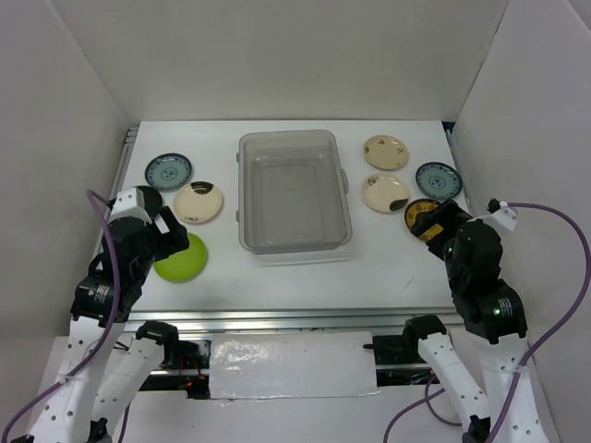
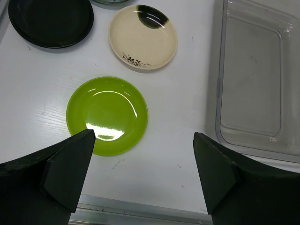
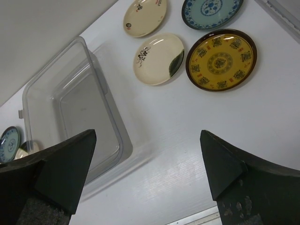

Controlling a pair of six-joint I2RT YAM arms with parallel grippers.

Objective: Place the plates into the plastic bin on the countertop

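The translucent plastic bin (image 1: 242, 185) stands empty mid-table; it also shows in the left wrist view (image 2: 219, 84) and the right wrist view (image 3: 51, 68). To its left lie a blue-patterned plate (image 1: 169, 171), a cream plate with a dark mark (image 1: 199, 202) (image 2: 143, 36), a lime green plate (image 1: 182, 257) (image 2: 107, 115) and a black plate (image 2: 51, 21). To its right lie a cream plate (image 1: 386, 151) (image 3: 145, 17), a blue-patterned plate (image 1: 438, 180) (image 3: 212, 11), a cream plate with a dark mark (image 1: 385, 193) (image 3: 159, 58) and a yellow-and-black plate (image 1: 422, 214) (image 3: 221, 60). My left gripper (image 2: 144, 134) hangs open and empty above the green plate. My right gripper (image 3: 148, 132) hangs open and empty, nearer than the yellow plate.
The white countertop (image 1: 388, 268) is enclosed by white walls. A metal rail (image 1: 277, 323) (image 2: 140, 211) runs along its near edge. In the top view my left arm covers the black plate.
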